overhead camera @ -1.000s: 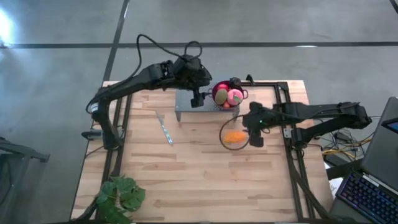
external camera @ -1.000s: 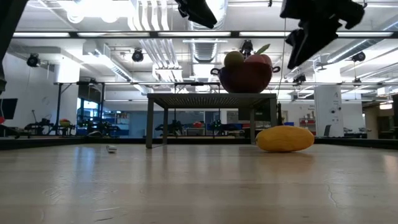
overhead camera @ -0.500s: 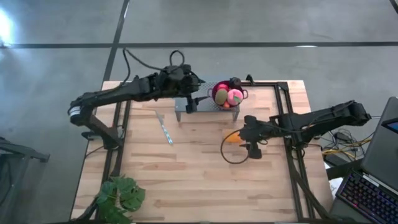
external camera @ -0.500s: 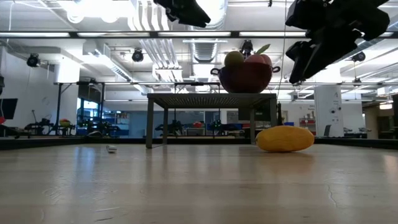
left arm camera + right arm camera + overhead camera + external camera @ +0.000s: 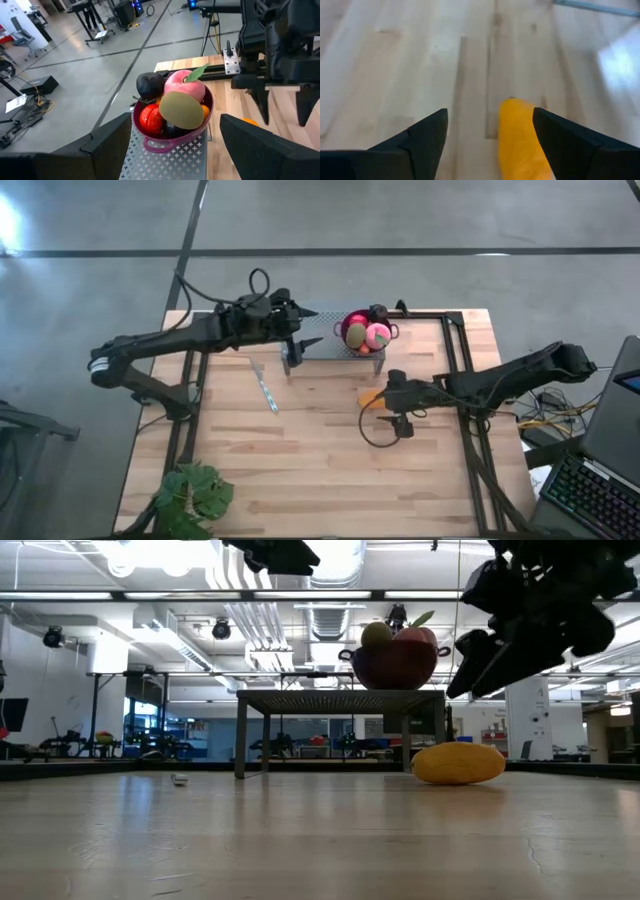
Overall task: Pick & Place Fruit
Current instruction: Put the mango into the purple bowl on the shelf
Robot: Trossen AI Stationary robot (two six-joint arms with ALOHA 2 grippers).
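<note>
Here, purple bowl (image 5: pixel 364 335) on metal stand (image 5: pixel 300 345), plant (image 5: pixel 192 495) at wooden worktop (image 5: pixel 300 460) corner; both jaws open, empty.

We saw the left arm stretched from the tabletop's left edge toward the far edge, its wrist raised and its left gripper (image 5: pixel 305 327) hanging near the middle of that far edge, fingers (image 5: pixel 107 145) spread wide with nothing between them. The right arm reached in from the right edge, folded low, its wrist pointing toward the tabletop's centre. The right gripper (image 5: pixel 392 402) hovered above the wood a little right of centre, tilted downward, and its fingers (image 5: pixel 422 135) stood clearly apart, gripping nothing. In the low view the right gripper (image 5: pixel 480 665) hung clear of the tabletop, while the left gripper's fingers showed at the upper edge.
</note>
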